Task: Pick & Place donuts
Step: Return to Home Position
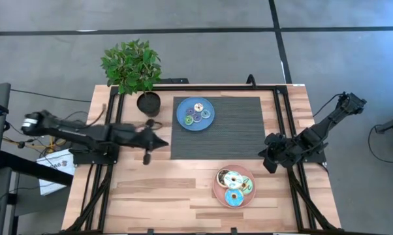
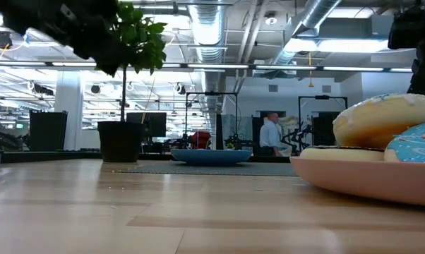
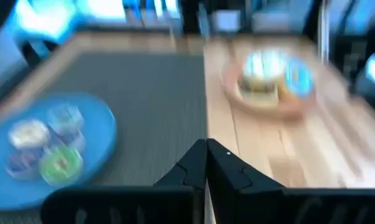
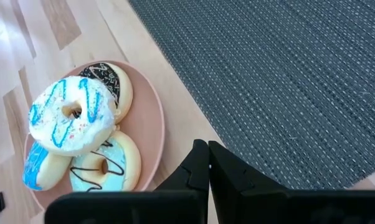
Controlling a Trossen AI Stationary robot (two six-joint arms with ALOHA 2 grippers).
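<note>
listing the table left to right, as seen from above.

- left gripper [image 3: 206, 149]: on the left side of the table, just left of the dark mat [image 1: 235, 130], pointing right. fingers pressed together, holding nothing.
- potted plant [image 1: 132, 65]: far left corner, apart from the work.
- blue plate [image 1: 183, 108]: on the mat's far left part. it carries the small donuts [image 1: 198, 108], five by my count, one of them green, lying flat and close together.
- pink plate [image 4: 149, 130]: near edge of the table, just off the mat's near right corner. it carries the large donuts [image 4: 69, 116]: a cream one with blue drizzle resting tilted on top of a dark brown one and two light blue ones.
- right gripper [image 4: 207, 148]: at the mat's right edge, just far of the pink plate. fingers closed together, holding nothing.

handling, judged: toy rings, probably light and fairly stiff, with icing that may be slick. the best hold is across one wall of the ring, one finger through the hole. the small ones leave little room for that. the top cream ring could slide if the plate is nudged.

sorting looks complete.
</note>
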